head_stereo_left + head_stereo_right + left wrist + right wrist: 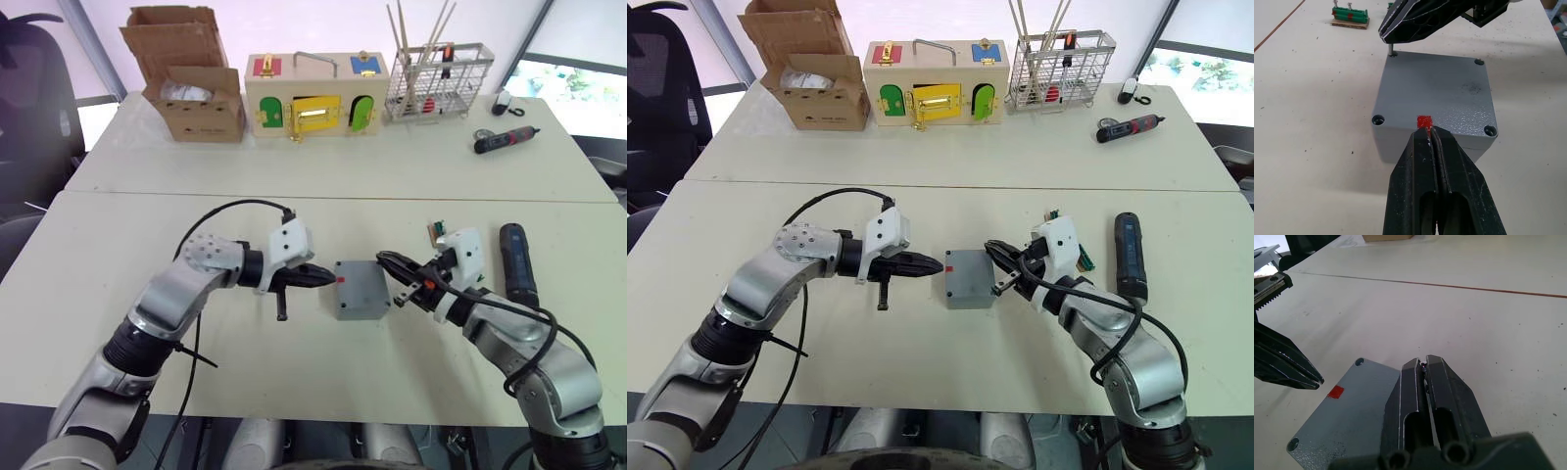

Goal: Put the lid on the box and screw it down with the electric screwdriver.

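Note:
The grey lid point(1435, 93) lies flat on the grey box point(1393, 147), which stands mid-table point(364, 313) between my two arms. There are screw holes at the lid's corners. My left gripper point(328, 278) is shut and empty, and its tips touch the box's side at the red mark point(1424, 120). My right gripper point(384, 261) is shut on a small metal screw point(1391, 49) that stands over one corner hole of the lid. The thick black electric screwdriver point(516, 259) lies on the table to the right of my right arm, untouched.
A small green terminal board point(437, 235) sits just behind my right wrist. Along the far table stand a cardboard box point(191, 88), a wooden box with coloured doors point(309, 98) and a wire basket point(436, 83), and a small black-and-red screwdriver point(505, 139) lies there too.

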Controlling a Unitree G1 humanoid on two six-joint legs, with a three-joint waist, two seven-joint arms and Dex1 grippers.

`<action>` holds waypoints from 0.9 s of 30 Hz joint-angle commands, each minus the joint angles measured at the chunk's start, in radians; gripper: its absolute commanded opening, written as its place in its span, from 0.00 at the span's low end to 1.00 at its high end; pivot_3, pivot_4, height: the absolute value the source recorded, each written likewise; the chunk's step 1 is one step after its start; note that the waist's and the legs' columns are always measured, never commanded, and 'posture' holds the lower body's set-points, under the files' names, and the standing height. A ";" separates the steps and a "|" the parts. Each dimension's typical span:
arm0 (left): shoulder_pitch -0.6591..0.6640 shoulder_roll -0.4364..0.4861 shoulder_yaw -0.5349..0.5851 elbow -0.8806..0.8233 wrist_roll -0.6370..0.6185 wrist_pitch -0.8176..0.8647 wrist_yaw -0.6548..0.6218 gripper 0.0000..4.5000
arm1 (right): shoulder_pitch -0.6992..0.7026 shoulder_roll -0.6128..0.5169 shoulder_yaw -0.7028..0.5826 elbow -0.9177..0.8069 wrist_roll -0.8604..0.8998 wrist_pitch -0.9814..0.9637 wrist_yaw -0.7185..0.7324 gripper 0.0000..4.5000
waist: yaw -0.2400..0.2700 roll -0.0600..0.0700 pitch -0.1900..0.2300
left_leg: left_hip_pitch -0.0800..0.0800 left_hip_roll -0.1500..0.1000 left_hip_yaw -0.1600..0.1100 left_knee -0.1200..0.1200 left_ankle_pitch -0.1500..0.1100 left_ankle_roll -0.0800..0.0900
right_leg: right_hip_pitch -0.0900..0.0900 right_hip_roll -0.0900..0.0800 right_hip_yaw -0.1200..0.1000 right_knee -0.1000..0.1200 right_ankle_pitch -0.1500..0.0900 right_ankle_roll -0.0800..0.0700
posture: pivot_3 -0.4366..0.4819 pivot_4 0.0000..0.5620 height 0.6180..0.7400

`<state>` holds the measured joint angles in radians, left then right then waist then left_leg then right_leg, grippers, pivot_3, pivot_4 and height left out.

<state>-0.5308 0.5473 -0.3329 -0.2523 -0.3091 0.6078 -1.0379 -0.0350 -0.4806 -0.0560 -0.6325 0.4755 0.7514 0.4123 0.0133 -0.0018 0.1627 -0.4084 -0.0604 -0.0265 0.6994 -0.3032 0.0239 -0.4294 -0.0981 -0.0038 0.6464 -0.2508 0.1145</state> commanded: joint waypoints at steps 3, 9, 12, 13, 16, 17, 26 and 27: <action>-0.010 -0.004 0.007 -0.031 -0.006 -0.007 0.003 0.00 | 0.005 -0.009 -0.015 -0.010 -0.002 -0.021 0.006 0.02 | 0.000 0.000 0.000 | 0.000 0.000 0.000 0.000 0.000 0.000 | 0.000 0.000 0.000 0.000 0.000 0.000 | 0.48 0.27 0.62; -0.013 -0.009 0.003 -0.026 -0.001 -0.012 0.004 0.00 | 0.008 -0.019 -0.001 -0.001 -0.015 -0.023 0.010 0.02 | 0.000 0.000 0.000 | 0.000 0.000 0.000 0.000 0.000 0.000 | 0.000 0.000 0.000 0.000 0.000 0.000 | 0.48 0.27 0.62; -0.013 -0.012 0.001 -0.028 0.000 -0.012 0.006 0.00 | 0.003 -0.027 0.014 0.005 -0.031 -0.023 0.015 0.02 | 0.000 0.000 0.000 | 0.000 0.000 0.000 0.000 0.000 0.000 | 0.000 0.000 0.000 0.000 0.000 0.000 | 0.48 0.27 0.62; -0.013 -0.013 0.001 -0.028 0.001 -0.012 0.006 0.00 | 0.001 -0.027 0.014 0.006 -0.032 -0.022 0.016 0.02 | 0.000 0.000 0.000 | 0.000 0.000 0.000 0.000 0.000 0.000 | 0.000 0.000 0.000 0.000 0.000 0.000 | 0.48 0.27 0.62; -0.010 -0.008 0.006 -0.026 0.001 -0.015 0.005 0.00 | -0.009 -0.030 0.007 0.008 -0.038 -0.021 0.014 0.20 | 0.000 0.000 0.000 | 0.000 0.000 0.000 0.000 0.000 0.000 | 0.000 0.000 0.000 0.000 0.000 0.000 | 0.48 0.27 0.62; -0.010 -0.007 0.007 -0.024 0.001 -0.016 0.004 0.00 | -0.012 -0.032 0.005 0.008 -0.040 -0.020 0.016 0.30 | 0.000 0.000 0.000 | 0.000 0.000 0.000 0.000 0.000 0.000 | 0.000 0.000 0.000 0.000 0.000 0.000 | 0.48 0.27 0.62; -0.021 -0.027 0.014 -0.018 -0.014 -0.014 0.008 0.00 | -0.069 -0.051 -0.103 -0.021 0.017 0.030 0.006 1.00 | 0.000 0.000 0.000 | 0.000 0.000 0.000 0.000 0.000 0.000 | 0.000 0.000 0.000 0.000 0.000 0.000 | 0.48 0.27 0.62; -0.023 -0.036 0.022 -0.020 -0.029 -0.004 0.009 0.00 | -0.086 -0.060 -0.152 -0.026 0.048 0.057 0.000 1.00 | 0.001 0.000 0.000 | 0.000 0.000 0.000 0.000 0.000 0.000 | 0.000 0.000 0.000 0.000 0.000 0.000 | 0.48 0.27 0.62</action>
<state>-0.5317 0.5228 -0.3372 -0.2514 -0.3094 0.6034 -1.0318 -0.0871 -0.5209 -0.1103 -0.6073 0.4771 0.7865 0.4242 0.0145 -0.0018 0.1627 -0.4085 -0.0605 -0.0265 0.6994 -0.3032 0.0239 -0.4294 -0.0984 -0.0038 0.6464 -0.2508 0.1145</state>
